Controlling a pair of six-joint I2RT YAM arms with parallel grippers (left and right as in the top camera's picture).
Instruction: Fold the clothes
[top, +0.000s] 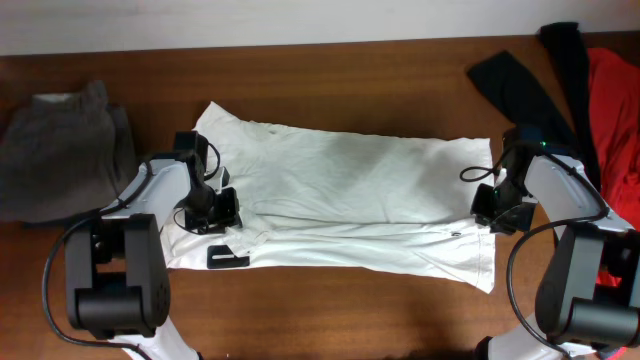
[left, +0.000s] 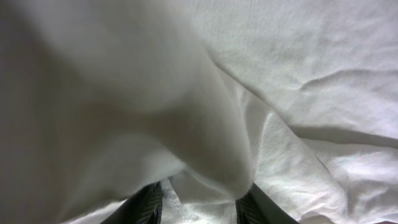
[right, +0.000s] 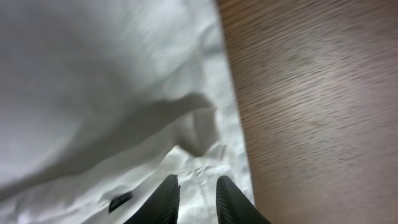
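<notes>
The wooden bench (top: 330, 60) carries everything. The white T-shirt (top: 350, 180) is the biggest thing on it. It lies across the middle, long side running left to right, flattened but creased, with a fold line along its length and its lower edge near the front of the bench.

At the far left sits a crumpled grey garment (top: 60, 150), apart from the shirt. In the back right corner a long black garment (top: 530, 85) lies at a slant, and an orange-red one (top: 615, 110) lies just beside it at the right edge.

The two arms reach in from the front, one at each end of the shirt. The left pincer (top: 205, 208) is over the shirt's left end. In its wrist view a raised fold of white cloth runs down between the dark fingers (left: 148, 202) — it is not yet pinching that fold of the T-shirt. The right pincer (top: 497, 212) is at the shirt's right edge, where cloth meets bare wood. Its fingers (right: 166, 198) stand a little apart with white cloth showing through the gap, and they grip nothing that I can make out.

A small black mark (top: 228, 258) shows on the shirt near its lower left corner — too small to read.
</notes>
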